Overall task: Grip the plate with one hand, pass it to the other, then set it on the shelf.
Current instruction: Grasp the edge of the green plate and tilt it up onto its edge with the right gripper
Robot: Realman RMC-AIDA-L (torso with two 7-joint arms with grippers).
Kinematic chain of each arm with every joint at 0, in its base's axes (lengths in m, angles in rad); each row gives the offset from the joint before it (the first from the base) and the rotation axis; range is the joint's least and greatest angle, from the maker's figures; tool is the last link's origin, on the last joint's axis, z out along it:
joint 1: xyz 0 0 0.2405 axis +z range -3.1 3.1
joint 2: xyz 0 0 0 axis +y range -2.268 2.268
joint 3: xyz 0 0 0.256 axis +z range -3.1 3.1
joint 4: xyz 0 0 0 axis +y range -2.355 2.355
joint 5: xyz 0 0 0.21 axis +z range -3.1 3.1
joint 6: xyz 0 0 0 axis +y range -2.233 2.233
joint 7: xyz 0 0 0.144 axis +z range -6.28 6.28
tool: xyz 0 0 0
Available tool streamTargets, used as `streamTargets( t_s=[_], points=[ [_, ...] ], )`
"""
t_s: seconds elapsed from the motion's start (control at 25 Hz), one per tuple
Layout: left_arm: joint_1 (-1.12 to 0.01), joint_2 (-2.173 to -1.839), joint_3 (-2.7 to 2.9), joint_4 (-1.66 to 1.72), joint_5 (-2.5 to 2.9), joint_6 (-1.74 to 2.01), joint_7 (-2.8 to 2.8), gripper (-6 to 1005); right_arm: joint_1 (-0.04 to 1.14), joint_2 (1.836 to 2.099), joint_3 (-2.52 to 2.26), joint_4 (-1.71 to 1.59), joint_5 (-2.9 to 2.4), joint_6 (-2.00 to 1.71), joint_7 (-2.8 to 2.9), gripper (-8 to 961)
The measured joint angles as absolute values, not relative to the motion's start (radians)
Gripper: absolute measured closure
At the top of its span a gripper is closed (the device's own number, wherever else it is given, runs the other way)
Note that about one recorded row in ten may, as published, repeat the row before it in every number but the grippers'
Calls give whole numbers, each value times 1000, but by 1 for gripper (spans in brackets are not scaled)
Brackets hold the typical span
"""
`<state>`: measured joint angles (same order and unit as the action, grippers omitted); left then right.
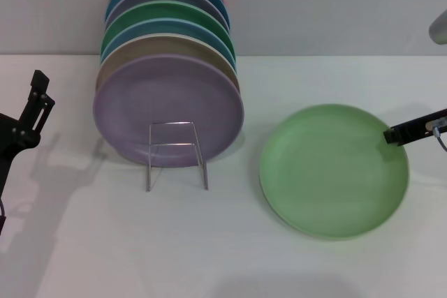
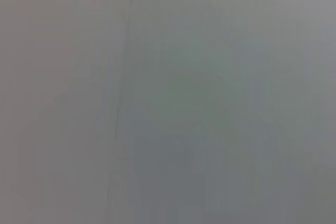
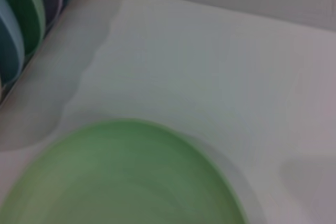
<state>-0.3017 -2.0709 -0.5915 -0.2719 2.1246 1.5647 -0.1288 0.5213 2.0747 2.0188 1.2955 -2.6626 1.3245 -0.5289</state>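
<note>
so the plate (image 1: 334,170) sits flat near the desk's right edge, the right gripper (image 1: 392,134) is over its far-right rim (can't tell if its fingers are open or closed, or if it's gripping the plate), left gripper (image 1: 36,99) parked by the left edge.

White tabletop (image 1: 230,256) meets plain pale wall (image 1: 314,5); soft shadows at left
</note>
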Motion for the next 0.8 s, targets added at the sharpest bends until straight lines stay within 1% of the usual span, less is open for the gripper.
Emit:
streamTargets(
  t_s=[0.52,0.68,0.72,0.8],
  points=[
    [-298,-2071,-629,-270,2123,1561,-129,255,398,2076,1913,1570,-2600,1345,-593,934],
    [-296,-2071,-631,-270,2123,1564,-129,257,338,2077,1886,1645,-2582,1341,-640,934],
    [-296,-2071,-631,-270,2123,1565,-129,257,338,2077,1886,1645,-2582,1341,-640,934],
    [-292,-2071,-638,-275,2123,1567,-129,258,297,2078,1882,1686,-2536,1323,-684,935]
  ],
)
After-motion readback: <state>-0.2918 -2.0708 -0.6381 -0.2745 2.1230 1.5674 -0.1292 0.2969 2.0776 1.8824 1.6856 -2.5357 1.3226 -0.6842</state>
